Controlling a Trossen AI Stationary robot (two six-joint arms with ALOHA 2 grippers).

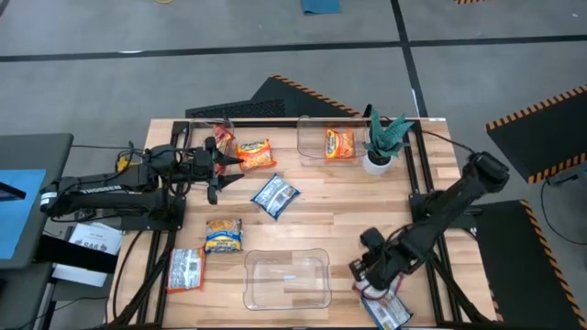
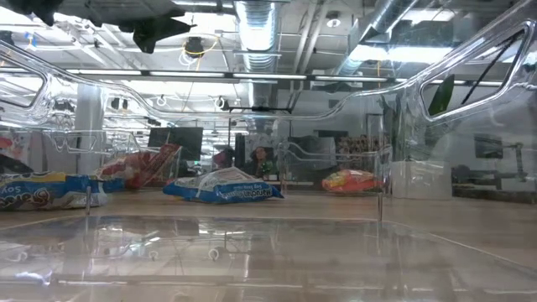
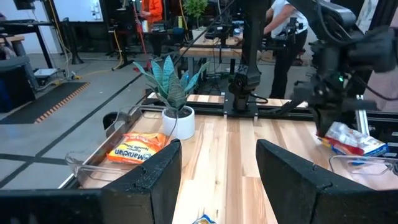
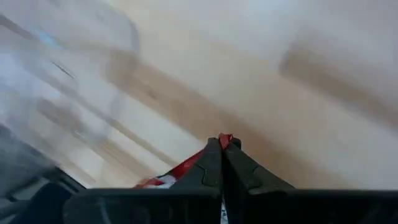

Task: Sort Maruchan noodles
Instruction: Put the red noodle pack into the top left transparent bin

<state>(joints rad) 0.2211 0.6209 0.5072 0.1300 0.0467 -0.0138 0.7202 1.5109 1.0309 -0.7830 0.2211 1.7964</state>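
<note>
The orange packet (image 3: 135, 149) lying in the clear bin (image 3: 93, 167) beside the potted plant carries the word "Maruchan" in dark letters, clear in the left wrist view. In the low view, the blue packet (image 2: 38, 191) at the far left shows white letters that may read "Soy", though they are partly cut off. Nothing else is legible.

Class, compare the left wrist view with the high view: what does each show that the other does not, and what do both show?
Only the left wrist view: people in the room behind the table.
Only the high view: the blue packet mid-table, and the left claw over the far-left packets.
Both: the potted plant, the empty clear bin, the orange packet in the far bin, and the right claw shut on a red-and-white packet.
</note>
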